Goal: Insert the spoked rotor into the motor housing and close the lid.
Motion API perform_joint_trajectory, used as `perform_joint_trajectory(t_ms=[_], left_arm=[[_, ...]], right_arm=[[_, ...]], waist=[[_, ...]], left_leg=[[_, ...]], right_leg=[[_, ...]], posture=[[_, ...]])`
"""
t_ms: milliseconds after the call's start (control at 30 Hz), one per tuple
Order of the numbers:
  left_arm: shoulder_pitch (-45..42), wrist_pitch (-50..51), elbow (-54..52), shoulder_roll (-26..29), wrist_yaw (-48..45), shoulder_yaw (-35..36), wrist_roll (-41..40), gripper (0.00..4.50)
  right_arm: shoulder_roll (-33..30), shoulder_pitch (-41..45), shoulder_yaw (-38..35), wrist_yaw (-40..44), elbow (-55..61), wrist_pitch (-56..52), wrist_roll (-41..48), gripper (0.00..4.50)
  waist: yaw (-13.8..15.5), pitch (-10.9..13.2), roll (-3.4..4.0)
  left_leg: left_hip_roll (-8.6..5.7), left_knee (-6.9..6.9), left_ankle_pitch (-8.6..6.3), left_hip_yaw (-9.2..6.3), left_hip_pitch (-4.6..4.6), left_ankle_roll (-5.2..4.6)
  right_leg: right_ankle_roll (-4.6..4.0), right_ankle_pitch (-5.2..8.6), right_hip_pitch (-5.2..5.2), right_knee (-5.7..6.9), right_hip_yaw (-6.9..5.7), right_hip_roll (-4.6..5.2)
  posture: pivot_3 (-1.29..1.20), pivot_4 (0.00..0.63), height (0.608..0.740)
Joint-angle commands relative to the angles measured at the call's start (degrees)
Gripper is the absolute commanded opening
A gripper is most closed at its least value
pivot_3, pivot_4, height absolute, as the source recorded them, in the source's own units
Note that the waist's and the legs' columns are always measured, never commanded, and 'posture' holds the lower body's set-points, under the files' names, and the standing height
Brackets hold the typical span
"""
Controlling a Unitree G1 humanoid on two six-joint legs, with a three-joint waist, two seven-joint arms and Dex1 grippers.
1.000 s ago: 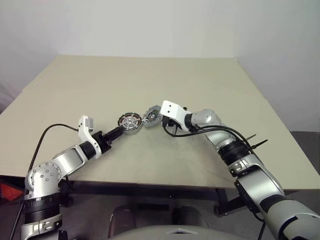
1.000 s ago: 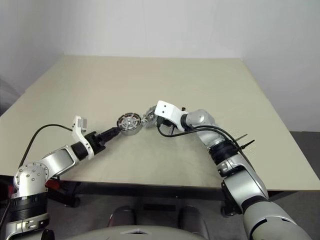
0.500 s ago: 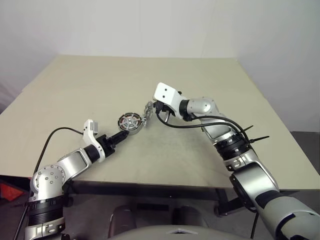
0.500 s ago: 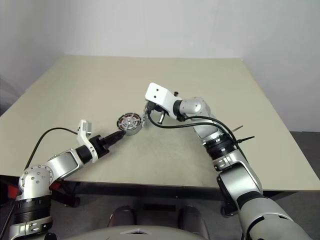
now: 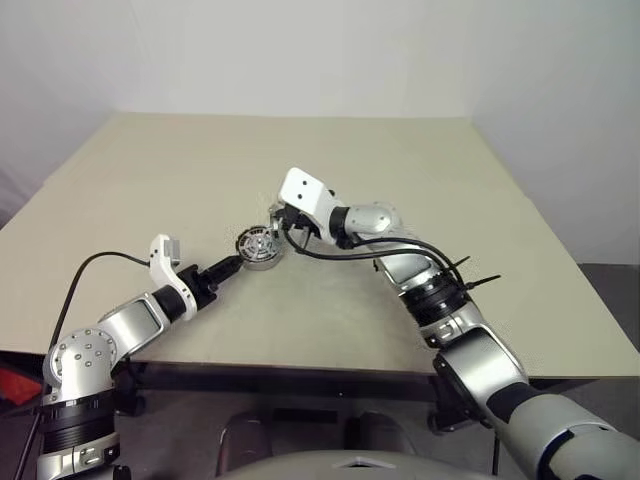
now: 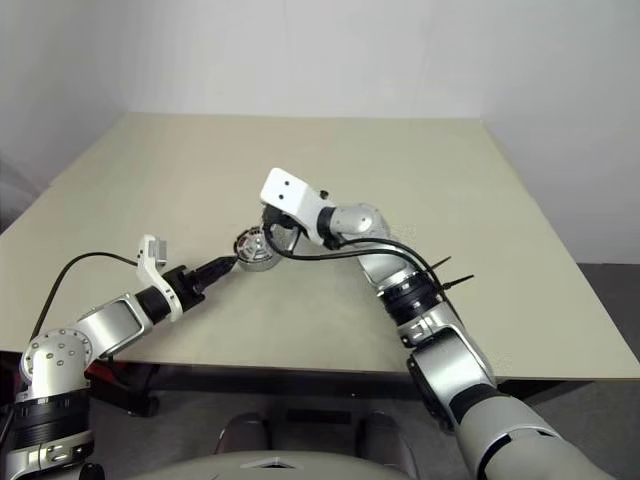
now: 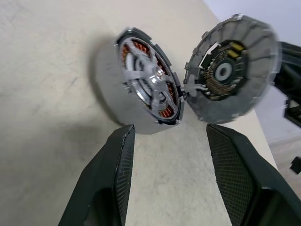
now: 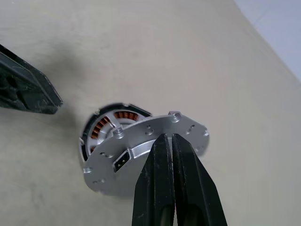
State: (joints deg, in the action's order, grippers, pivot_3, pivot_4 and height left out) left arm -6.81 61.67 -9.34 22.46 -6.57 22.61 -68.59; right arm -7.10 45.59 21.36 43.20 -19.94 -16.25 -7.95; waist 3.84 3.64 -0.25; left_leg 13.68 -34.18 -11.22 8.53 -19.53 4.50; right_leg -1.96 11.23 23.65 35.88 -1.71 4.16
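The motor housing (image 7: 141, 77) lies on the tan table (image 5: 420, 170), and the copper teeth of the spoked rotor (image 7: 164, 110) show inside it. The grey round lid (image 7: 230, 70) hangs tilted just beside and above the housing, almost touching its rim. My right gripper (image 8: 172, 137) is shut on the raised rib on the lid's outer face. In the head view that gripper (image 5: 277, 215) sits over the housing (image 5: 258, 247). My left gripper (image 7: 170, 129) is open. Its fingertips (image 5: 230, 264) are low on the table, just short of the housing and apart from it.
A black cable trails from each arm over the table. The table's front edge runs close below both forearms.
My right gripper has carried the lid to the left and upward, from beside the housing to just over its far right rim. The left gripper has stayed about where it was, open.
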Motion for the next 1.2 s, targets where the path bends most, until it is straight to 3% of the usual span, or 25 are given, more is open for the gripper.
perform_joint_trajectory(t_ms=[33, 367, 700, 900, 1200], left_arm=[[-1.16, -0.49, -1.74, 0.81, 0.36, 1.49, -1.36, 2.56], [-0.87, -0.41, -2.38, 0.88, 0.55, 1.58, -1.68, 2.56], [-1.04, -0.59, -1.89, 0.85, 0.23, 1.37, -1.23, 2.56], [-1.28, -0.56, -1.58, 0.69, 0.15, 1.00, -0.97, 2.56], [-0.55, -0.19, -2.20, 1.39, 0.17, 1.79, -1.44, 2.56]], right_arm=[[1.30, 0.33, 1.20, -1.78, -5.82, 0.59, -1.15, 0.08], [3.66, 2.32, -0.14, -6.18, -15.21, 4.87, -1.40, 0.08], [5.86, 4.07, -7.87, -7.16, -14.78, 0.89, 4.91, 0.08], [4.88, 0.32, -4.43, 2.68, -7.17, -0.01, 7.39, 0.08], [7.63, 1.53, -3.10, -0.97, -18.14, 5.27, 5.02, 0.08]], waist=[[0.11, 0.01, 0.01], [-0.05, 0.02, 0.02], [-0.06, 0.03, 0.04], [0.09, 0.03, 0.04], [0.04, 0.03, 0.05]], left_leg=[[0.00, 0.00, 0.00, 0.00, 0.07, 0.00], [0.01, 0.15, 0.00, -0.03, 0.16, 0.01], [0.01, 0.18, -0.03, -0.02, 0.12, 0.00], [0.00, 0.19, -0.04, -0.02, 0.09, -0.02], [0.00, 0.18, -0.04, -0.02, 0.10, -0.02]], right_leg=[[0.00, 0.00, -0.08, -0.01, 0.00, 0.00], [0.01, 0.01, -0.23, -0.14, -0.06, 0.00], [0.03, 0.02, -0.17, -0.16, -0.06, -0.01], [0.06, 0.03, -0.18, -0.18, -0.06, 0.00], [0.08, 0.05, -0.18, -0.17, -0.05, 0.00]], posture=[[0.00, 0.000, 0.740], [0.00, 0.000, 0.740], [0.00, 0.000, 0.740], [0.00, 0.000, 0.740], [0.00, 0.000, 0.740]])
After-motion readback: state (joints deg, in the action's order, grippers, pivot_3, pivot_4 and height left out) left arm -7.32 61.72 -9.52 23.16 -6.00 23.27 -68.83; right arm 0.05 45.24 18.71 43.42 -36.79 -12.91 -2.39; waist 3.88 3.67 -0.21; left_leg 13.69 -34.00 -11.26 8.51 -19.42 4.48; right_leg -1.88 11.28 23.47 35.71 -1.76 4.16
